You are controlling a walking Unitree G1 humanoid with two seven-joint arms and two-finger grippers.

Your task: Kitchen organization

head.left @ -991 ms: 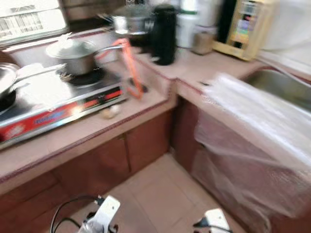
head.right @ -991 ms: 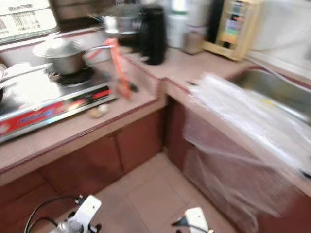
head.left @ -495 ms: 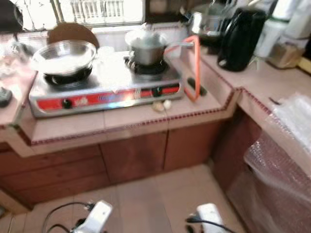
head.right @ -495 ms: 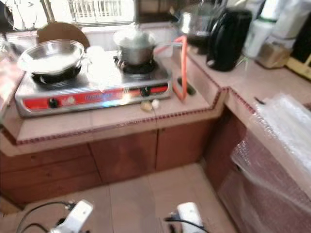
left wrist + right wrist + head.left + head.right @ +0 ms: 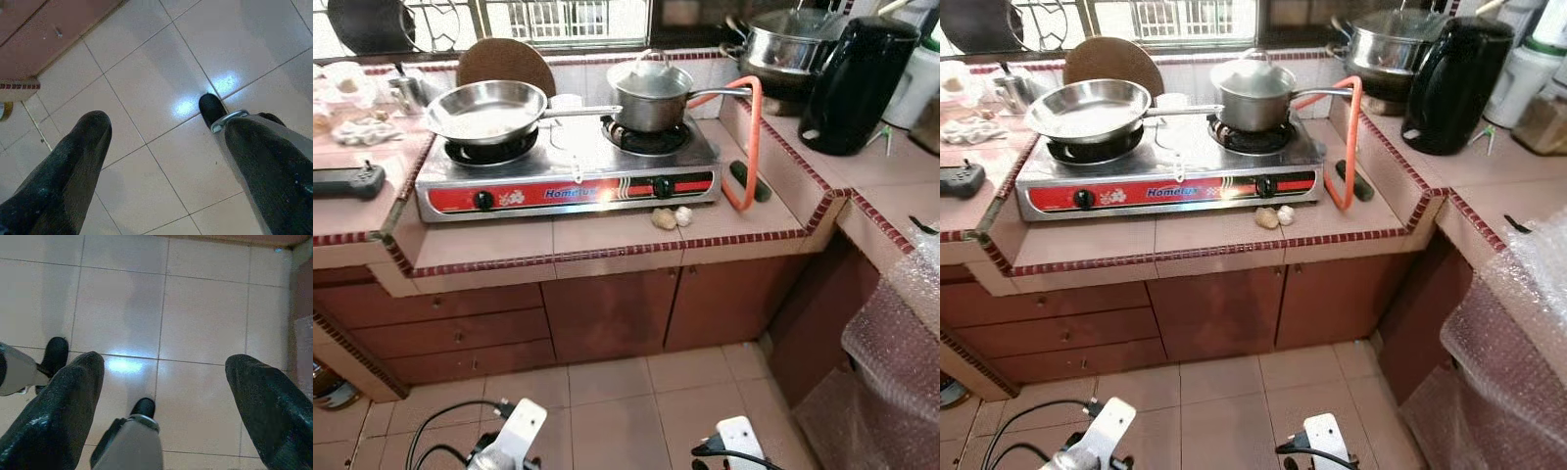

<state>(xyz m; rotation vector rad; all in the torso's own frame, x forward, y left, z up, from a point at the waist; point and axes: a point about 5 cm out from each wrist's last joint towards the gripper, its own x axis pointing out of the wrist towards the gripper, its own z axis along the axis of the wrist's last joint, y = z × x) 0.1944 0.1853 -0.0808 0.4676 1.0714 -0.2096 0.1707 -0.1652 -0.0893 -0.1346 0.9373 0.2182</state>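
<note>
The camera has swung left off the bubble-wrapped sink corner and now squares up sharply on the gas stove (image 5: pixel 570 176) — frying pan (image 5: pixel 485 109) and lidded saucepan (image 5: pixel 649 91) on its burners. Left gripper (image 5: pixel 161 161) and right gripper (image 5: pixel 164 396) hang spread wide, empty — approach likely done.

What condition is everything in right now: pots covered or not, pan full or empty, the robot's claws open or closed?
Saucepan: lidded, on burner.
Frying pan: uncovered, on burner.
Steel pot: lidded, on counter.
Black kettle: upright, lid shut.
Cabinet doors: shut.
Left gripper: open, above floor.
Right gripper: open, above floor.
</note>
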